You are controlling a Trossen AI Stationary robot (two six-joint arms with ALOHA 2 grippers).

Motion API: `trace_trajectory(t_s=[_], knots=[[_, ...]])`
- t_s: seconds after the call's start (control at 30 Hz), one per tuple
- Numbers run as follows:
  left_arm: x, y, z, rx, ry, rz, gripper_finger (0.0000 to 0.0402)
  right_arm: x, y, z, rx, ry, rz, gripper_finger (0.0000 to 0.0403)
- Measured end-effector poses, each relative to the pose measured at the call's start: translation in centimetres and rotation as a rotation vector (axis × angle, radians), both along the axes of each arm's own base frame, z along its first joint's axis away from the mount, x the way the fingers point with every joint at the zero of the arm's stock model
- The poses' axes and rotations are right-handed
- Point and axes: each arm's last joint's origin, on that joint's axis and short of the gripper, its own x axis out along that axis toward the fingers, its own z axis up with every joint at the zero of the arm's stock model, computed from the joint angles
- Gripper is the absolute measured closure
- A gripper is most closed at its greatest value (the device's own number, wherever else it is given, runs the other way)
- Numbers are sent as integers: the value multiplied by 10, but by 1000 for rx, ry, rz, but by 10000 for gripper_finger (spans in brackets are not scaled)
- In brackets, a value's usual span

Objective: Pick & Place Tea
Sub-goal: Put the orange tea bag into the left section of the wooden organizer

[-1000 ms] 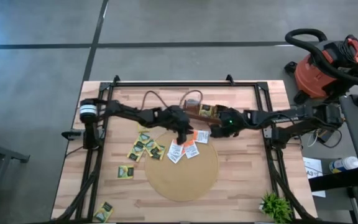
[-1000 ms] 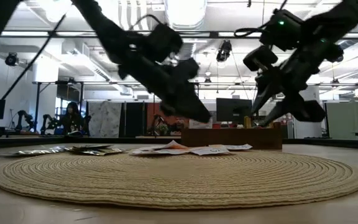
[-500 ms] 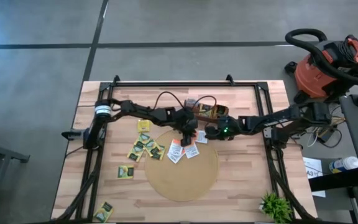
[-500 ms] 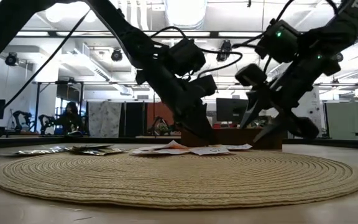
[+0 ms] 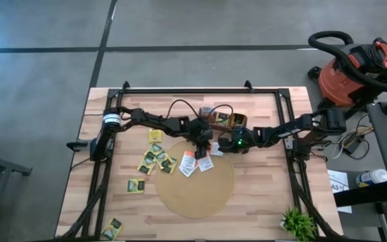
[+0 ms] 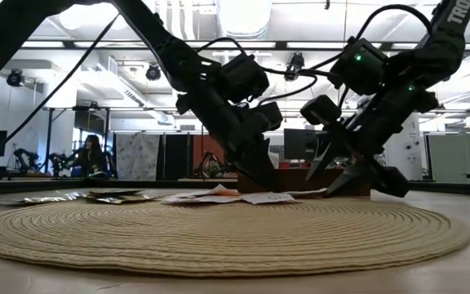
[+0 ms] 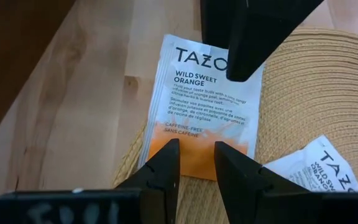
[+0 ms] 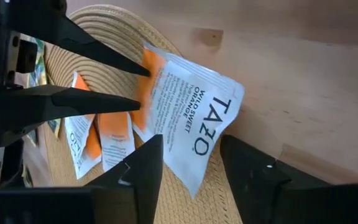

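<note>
A white and orange tea sachet [image 7: 197,93] marked Wild Sweet Orange lies half on the far rim of the round woven mat [image 5: 195,185] and half on the wooden table. My left gripper [image 7: 196,158] is open by a narrow gap, tips at the sachet's orange end. My right gripper [image 8: 191,158] faces it from the table's right, open, its fingers on either side of the sachet's white end [image 8: 197,146]. In the low view both grippers [image 6: 269,184] [image 6: 353,186] slant down to the table. Three more orange sachets [image 5: 197,163] lie on the mat. My left gripper has its fingertips [image 8: 143,73] at the sachet's orange edge [image 8: 151,93], slanting down from the table's left; I cannot tell whether they touch it. My right gripper has one finger [image 7: 253,37] over the sachet's white end; I cannot tell whether it touches. The sachet lies on the mat rim.
Several yellow and green sachets [image 5: 154,158] lie left of the mat, with one more [image 5: 111,228] near the front edge. The long brown wooden box [image 5: 222,121] stands just beyond the grippers. A small plant [image 5: 297,222] sits at the front right corner.
My left gripper has gone down and tipped steeper onto the orange sachet at the mat's far rim, then held still. My right gripper has sunk toward the table and drawn left toward the same sachet.
</note>
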Motion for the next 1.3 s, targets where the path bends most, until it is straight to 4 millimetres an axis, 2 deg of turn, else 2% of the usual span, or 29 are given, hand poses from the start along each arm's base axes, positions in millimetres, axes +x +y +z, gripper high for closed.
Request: trace_trajectory(t_s=[0.13, 0.33, 0.5, 0.6, 0.67, 0.8, 0.97, 1.07, 1.13, 1.3], knots=[[0, 0, 0, -2, -3, 2, 303, 2, -2, 2, -22, -6, 9, 267], [0, 0, 0, 2, -4, 6, 303, 6, -4, 6, -60, -23, 34, 333], [-1, 0, 3, 12, 0, 16, 303, 16, -10, 19, -163, -69, 108, 388], [-5, 2, 13, 73, 11, 75, 303, 21, -17, 31, -232, -49, 153, 391], [-10, 4, 30, 146, -11, 138, 303, 22, -24, 41, -278, -3, 191, 392], [-28, 8, 74, 256, -97, 234, 303, 24, -42, 67, -412, 69, 308, 394], [-62, 9, 107, 259, -150, 342, 303, 29, -77, 113, -577, 110, 430, 394], [-85, 6, 114, 214, -180, 434, 303, 36, -100, 137, -668, 167, 526, 394], [-99, 3, 111, 178, -189, 485, 303, 44, -112, 146, -714, 218, 620, 394], [-124, -2, 99, 60, -287, 583, 303, 73, -132, 147, -805, 333, 960, 394]])
